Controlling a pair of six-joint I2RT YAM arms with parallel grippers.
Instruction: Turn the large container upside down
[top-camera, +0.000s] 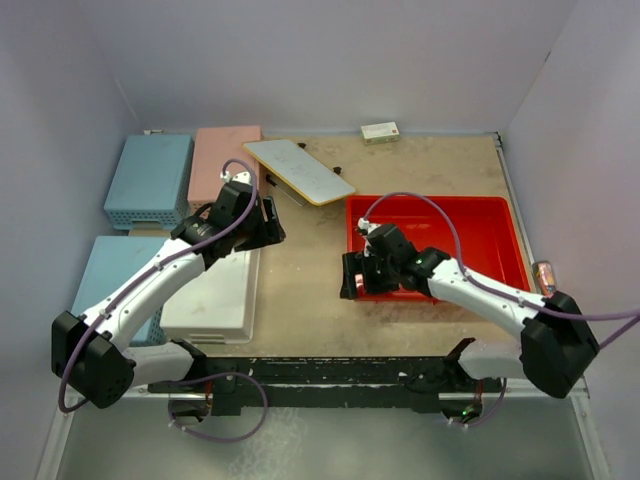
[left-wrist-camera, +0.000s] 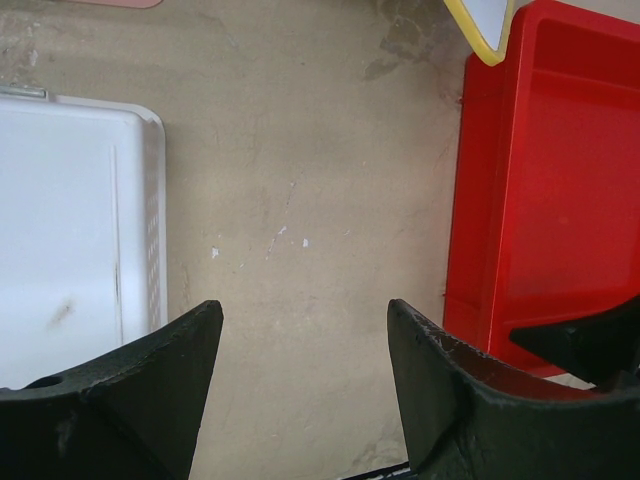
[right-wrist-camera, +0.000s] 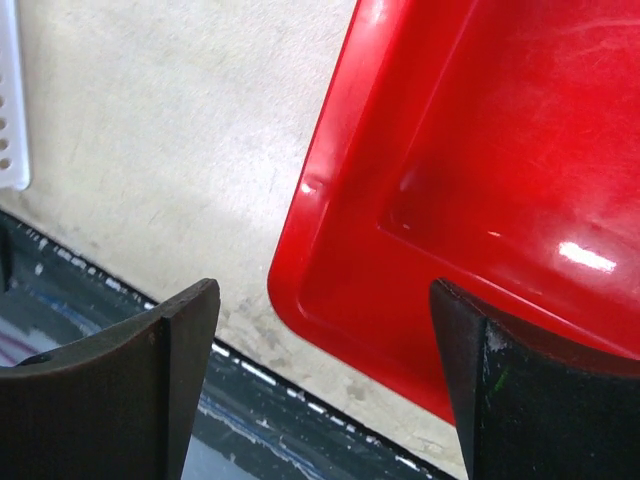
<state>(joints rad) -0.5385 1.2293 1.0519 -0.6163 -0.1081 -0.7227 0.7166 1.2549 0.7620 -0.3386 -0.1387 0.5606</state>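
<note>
The large container, a bright red bin (top-camera: 490, 225), sits open side up on the right of the table. It also shows in the left wrist view (left-wrist-camera: 545, 180) and the right wrist view (right-wrist-camera: 480, 150). My right gripper (top-camera: 352, 276) is open and hovers at the bin's near-left corner. In the right wrist view (right-wrist-camera: 325, 300) one finger stands over the bare table edge and the other over the bin's inside. My left gripper (top-camera: 270, 222) is open and empty over the bare table (left-wrist-camera: 305, 320), left of the bin.
A white perforated basket (top-camera: 215, 295) lies left of centre, also in the left wrist view (left-wrist-camera: 80, 230). Light-blue baskets (top-camera: 150, 180) (top-camera: 110, 275) and a pink one (top-camera: 225, 160) lie at left. A yellow-rimmed white board (top-camera: 300, 170) and a small box (top-camera: 380, 131) lie at the back.
</note>
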